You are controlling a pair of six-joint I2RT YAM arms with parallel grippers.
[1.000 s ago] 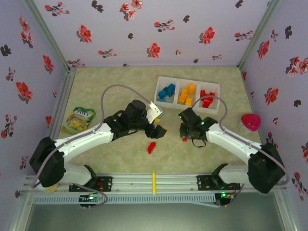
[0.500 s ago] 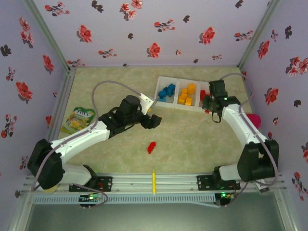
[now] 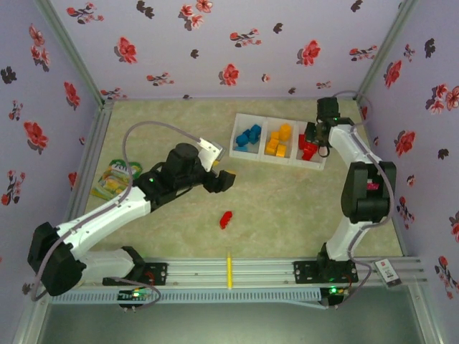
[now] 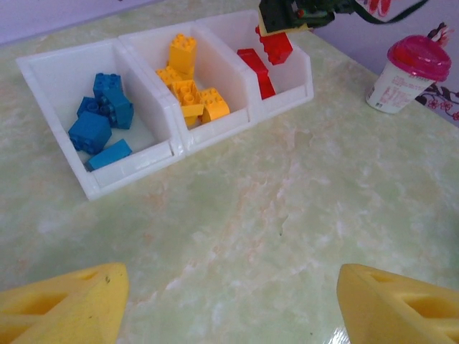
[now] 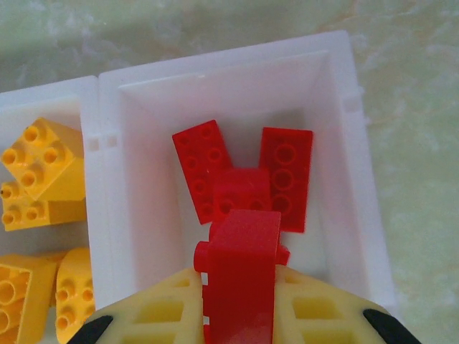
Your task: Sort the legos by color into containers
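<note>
right gripper (image 5: pixel 240 304) clamps a red brick (image 5: pixel 242 247) over the bin of reds (image 5: pixel 136 215), seen close; left gripper (image 4: pixel 229 301) gapes empty; overhead, a stray red lego (image 3: pixel 226 219).

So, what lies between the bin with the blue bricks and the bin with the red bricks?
The middle bin, holding orange-yellow bricks and touching both neighbours; the left wrist view shows it clearly.

A robot test cell in a lab is indicated: a marbled green worktop (image 3: pixel 287 208) is boxed in at 9, 12 and 3 o'clock by walls (image 3: pixel 215 43) papered in lilac with red flowers and edged with metal frame posts (image 3: pixel 72 50). At 6 o'clock an aluminium rail (image 3: pixel 193 270) is seen, to which a left arm (image 3: pixel 100 218) and a right arm (image 3: pixel 358 188) with trailing cables are bolted.
</note>
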